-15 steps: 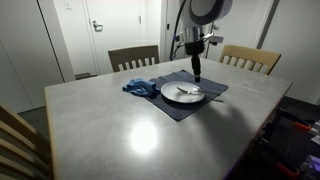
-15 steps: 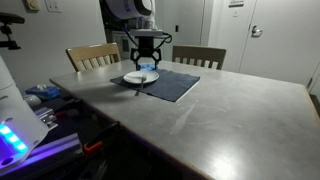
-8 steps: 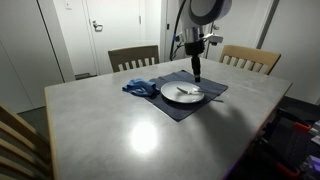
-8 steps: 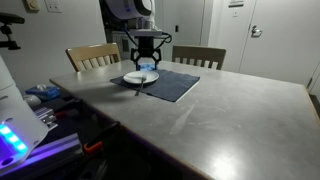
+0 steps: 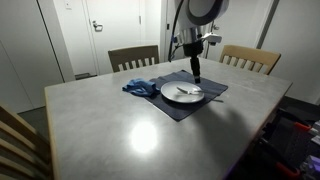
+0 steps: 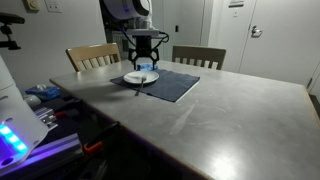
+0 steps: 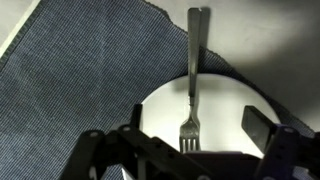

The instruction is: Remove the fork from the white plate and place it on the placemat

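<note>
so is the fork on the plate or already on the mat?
On the white plate: in the wrist view the fork has its tines on it and its handle sticking out past the rim over the placemat.

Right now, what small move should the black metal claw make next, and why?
Probably lower straight down: the open gripper hovers above the round white plate, jaws either side of the thin silvery metal fork, not yet touching it.

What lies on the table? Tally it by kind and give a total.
Fork: 1
Plate: 1
Placemat: 1
Napkin: 1
Total: 4
</note>
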You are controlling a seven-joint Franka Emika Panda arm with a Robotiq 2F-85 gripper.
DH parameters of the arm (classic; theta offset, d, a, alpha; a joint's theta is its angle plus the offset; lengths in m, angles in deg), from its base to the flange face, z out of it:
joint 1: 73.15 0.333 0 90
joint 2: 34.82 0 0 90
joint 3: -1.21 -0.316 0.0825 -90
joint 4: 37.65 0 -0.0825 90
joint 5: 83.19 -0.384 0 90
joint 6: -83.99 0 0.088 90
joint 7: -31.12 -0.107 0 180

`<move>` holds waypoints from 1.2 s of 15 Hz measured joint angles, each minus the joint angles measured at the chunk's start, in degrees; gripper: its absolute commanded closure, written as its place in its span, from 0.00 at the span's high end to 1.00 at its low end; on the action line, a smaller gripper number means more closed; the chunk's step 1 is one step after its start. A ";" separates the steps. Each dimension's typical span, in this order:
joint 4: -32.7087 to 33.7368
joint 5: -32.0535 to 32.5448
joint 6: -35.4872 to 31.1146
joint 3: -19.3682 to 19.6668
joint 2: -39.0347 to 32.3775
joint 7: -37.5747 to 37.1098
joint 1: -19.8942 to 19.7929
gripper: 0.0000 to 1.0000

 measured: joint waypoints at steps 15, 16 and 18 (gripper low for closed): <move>1.25 0.00 -0.37 -0.43 -3.63 1.00 0.06 0.84; 1.50 0.00 -0.37 -0.43 -3.79 1.16 0.06 0.86; 2.15 0.00 -0.36 -0.43 -4.40 1.50 0.06 0.87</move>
